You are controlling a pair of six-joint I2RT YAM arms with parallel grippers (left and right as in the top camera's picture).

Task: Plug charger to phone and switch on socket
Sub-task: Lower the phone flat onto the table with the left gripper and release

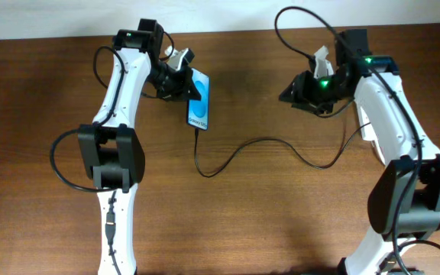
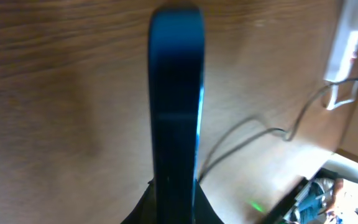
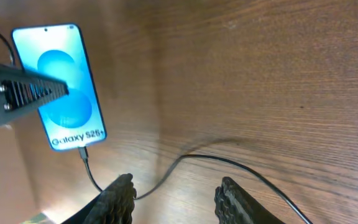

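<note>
Phone, charger attached, between left fingers.

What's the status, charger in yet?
Left gripper shut on phone. Right gripper open, empty. Charger plugged into phone. Socket switch state not readable.

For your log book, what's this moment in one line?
left gripper grips phone | charger plugged into phone | right gripper open, empty | socket switch state unclear
</note>
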